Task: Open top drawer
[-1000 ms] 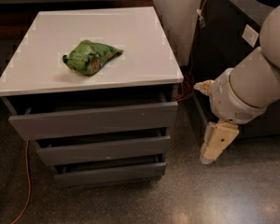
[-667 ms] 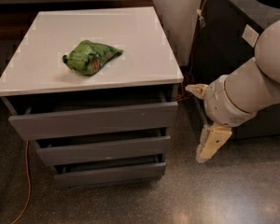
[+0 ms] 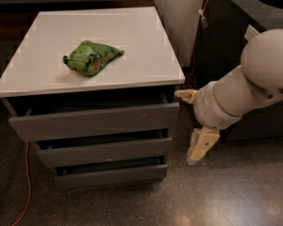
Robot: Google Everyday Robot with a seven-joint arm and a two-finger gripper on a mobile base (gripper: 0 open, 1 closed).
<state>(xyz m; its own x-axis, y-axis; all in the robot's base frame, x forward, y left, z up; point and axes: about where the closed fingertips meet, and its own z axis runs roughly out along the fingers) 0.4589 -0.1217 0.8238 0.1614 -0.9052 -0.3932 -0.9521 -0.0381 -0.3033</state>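
The top drawer (image 3: 94, 121) sits centre-left of the frame, slightly ajar; our gripper (image 3: 185, 126) hangs just right of it, fingers spread; we should hook the panel's upper edge, then pull straight outward.

Claw (image 3: 185, 127), jaws apart, in gap between top drawer (image 3: 94, 121) and dark unit (image 3: 221, 46).

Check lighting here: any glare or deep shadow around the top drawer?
Camera view: the white cabinet top is bright with no hard glare; the green bag throws a soft shadow at its lower left; the top drawer is dark inside, under the overhang; the floor shows faint light patches; the end effector, right of the drawer, is evenly lit.
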